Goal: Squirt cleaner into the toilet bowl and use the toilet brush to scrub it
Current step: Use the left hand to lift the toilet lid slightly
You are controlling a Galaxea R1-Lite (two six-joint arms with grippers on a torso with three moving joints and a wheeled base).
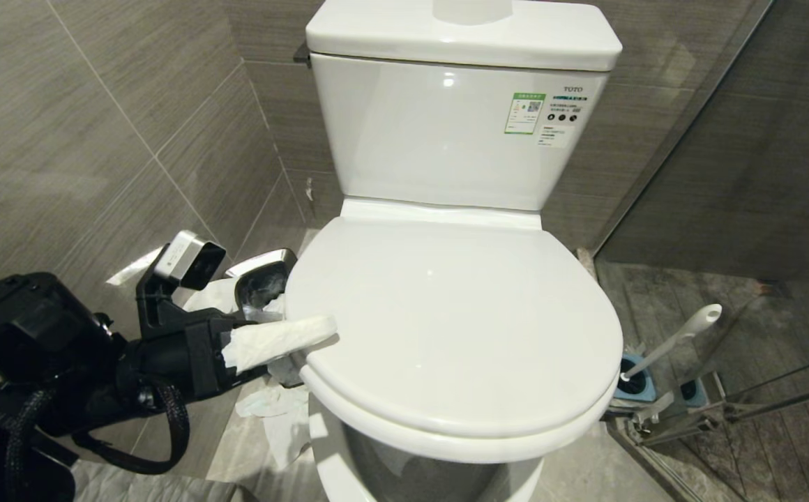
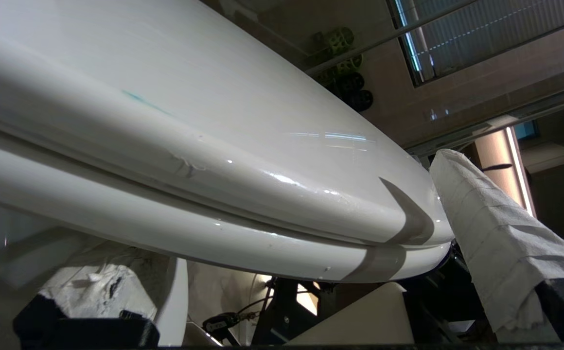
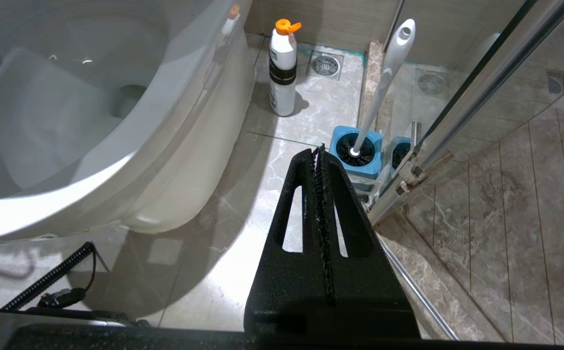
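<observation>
Left claw [image 1: 286, 348]: lowest and closest in the head view, at the left edge of the toilet; its fingers, wrapped in white paper, are spread wide, one lying along the lid's rim, the other under the raised seat; they grip nothing.
Upper finger [image 2: 496, 233]: paper-wrapped, just beside the lid's edge in the left wrist view.
Toilet bowl [image 1: 460, 328]: white, lid resting on the raised seat, tank with a green-white sticker behind it.
Cleaner [image 2: 138, 98]: only a thin turquoise streak on the lid's surface, seen in the left wrist view.
Waste bin [image 1: 265, 282]: steel, on the floor to the left of the toilet, loose tissue around it.
Right claw [image 3: 320, 158]: black fingers pressed together with nothing between them, hanging above the floor to the right of the toilet, its tips near the brush holder.
Toilet brush [image 3: 384, 82]: long white handle leaning out of a blue square holder [image 3: 357, 153] on the floor, next to the glass shower door.
Bottle [image 3: 282, 68]: white with an orange cap, standing on the floor by the toilet's base, near a floor drain.
</observation>
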